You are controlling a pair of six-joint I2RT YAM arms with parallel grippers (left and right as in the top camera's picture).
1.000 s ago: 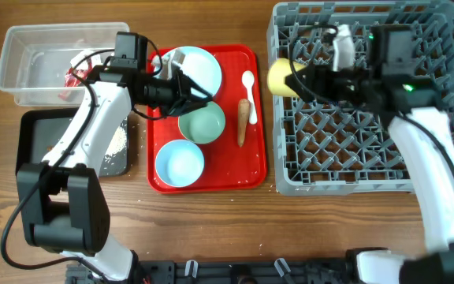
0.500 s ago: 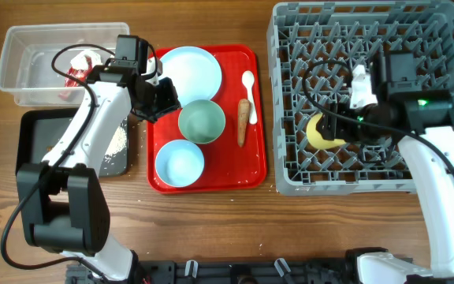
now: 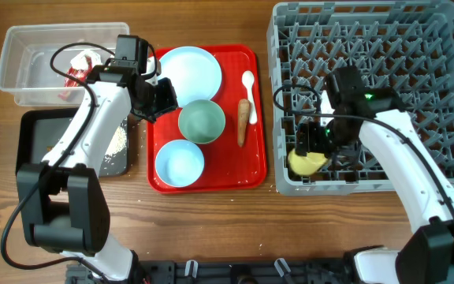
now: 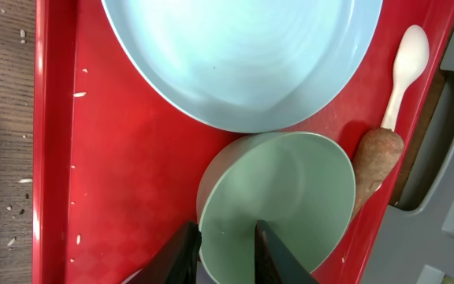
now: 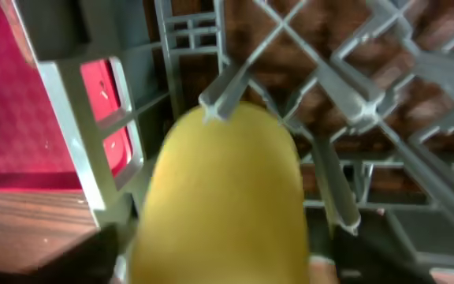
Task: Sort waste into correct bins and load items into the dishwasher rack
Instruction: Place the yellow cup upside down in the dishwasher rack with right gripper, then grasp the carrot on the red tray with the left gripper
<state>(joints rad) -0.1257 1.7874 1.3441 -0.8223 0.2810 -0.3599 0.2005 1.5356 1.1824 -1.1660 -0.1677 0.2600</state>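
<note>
At the front-left corner of the grey dishwasher rack (image 3: 416, 47), the right fingers (image 5: 85, 260) are opening around the yellow cup (image 3: 309, 163), which sits low among the pegs just inside the rack's wall. On the red tray (image 3: 252, 170) the pale blue plate (image 3: 189, 71) lies at the back, the green bowl (image 3: 202, 121) in the middle and the blue bowl (image 3: 179, 162) at the front; the white spoon (image 3: 248, 83) and the carrot-like stick (image 3: 243, 118) lie end to end along the tray's right side. The left fingers (image 4: 181, 256) are parted, held above and beside the green bowl. The clear tub (image 3: 22, 47) holds the red wrapper (image 3: 76, 76) with a bit of white paper (image 3: 85, 59) beside it; the black tray (image 3: 34, 130) holds white rice (image 3: 118, 146) on its right side; stray grains dot the wooden surface (image 3: 211, 229).
</note>
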